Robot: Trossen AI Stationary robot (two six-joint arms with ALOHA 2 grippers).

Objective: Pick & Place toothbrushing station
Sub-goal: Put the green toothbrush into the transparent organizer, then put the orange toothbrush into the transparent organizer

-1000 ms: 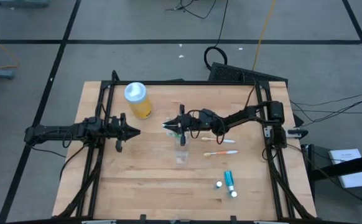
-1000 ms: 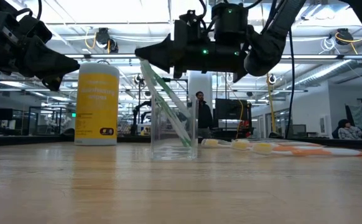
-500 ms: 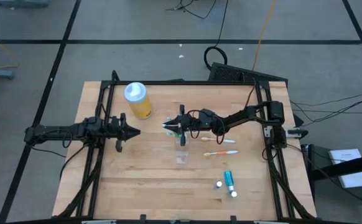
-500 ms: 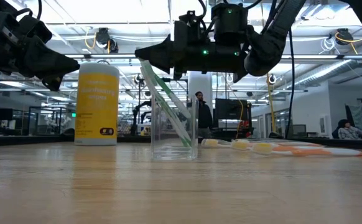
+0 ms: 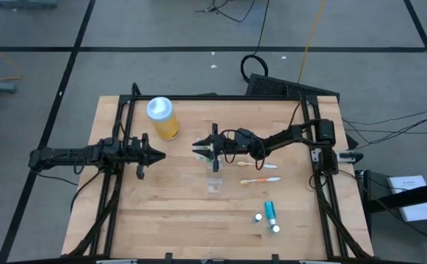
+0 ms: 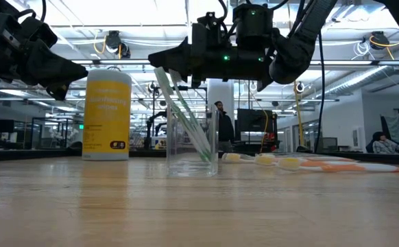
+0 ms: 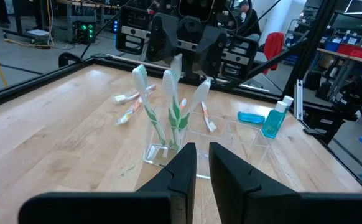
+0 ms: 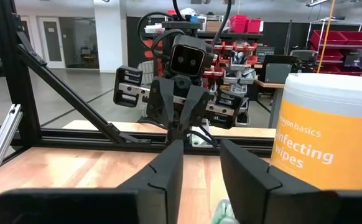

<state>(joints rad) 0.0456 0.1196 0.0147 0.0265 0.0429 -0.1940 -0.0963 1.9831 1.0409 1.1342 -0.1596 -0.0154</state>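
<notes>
Now green toothbrush (image 6: 186, 116) aslant in cup (image 6: 192, 143)

Wooden table (image 5: 162, 213); cup (image 5: 214, 170), toothbrushes (image 5: 259, 180), tubes (image 5: 270, 213)

A small clear plastic cup (image 6: 192, 146) stands on the tabletop (image 6: 186, 206) with green toothbrushes (image 6: 184, 113) leaning inside it, and the right gripper (image 6: 160, 60) hangs just above its rim. More toothbrushes (image 6: 302, 163) lie flat to the right. A yellow bottle (image 6: 107, 114) stands at far left, beyond the left gripper (image 6: 73, 71).
</notes>
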